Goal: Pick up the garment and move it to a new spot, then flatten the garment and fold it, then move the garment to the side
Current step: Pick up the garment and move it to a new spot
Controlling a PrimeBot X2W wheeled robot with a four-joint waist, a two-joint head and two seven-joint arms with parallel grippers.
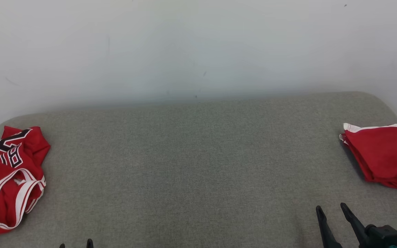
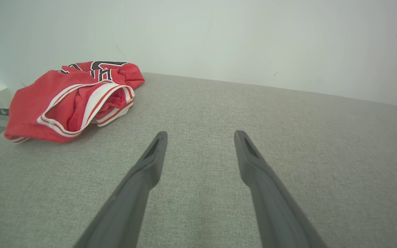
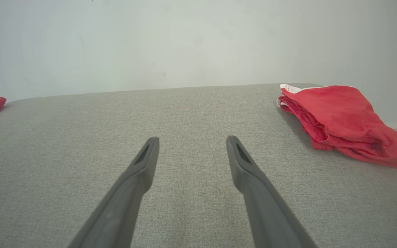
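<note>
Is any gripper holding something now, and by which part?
Nothing is held. The left gripper and right gripper are open and empty; the crumpled jersey lies untouched.

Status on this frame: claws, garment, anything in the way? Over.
Left claw and right claw open, empty. Jersey crumpled at far left, untouched. Folded red cloth far right, off the path; nothing between left claw and jersey.

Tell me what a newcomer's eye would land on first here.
A crumpled red jersey with white trim and black lettering lies at the left edge of the grey surface. A folded red garment sits at the right edge. Near the front, the left gripper and right gripper point across it, open and holding nothing.
</note>
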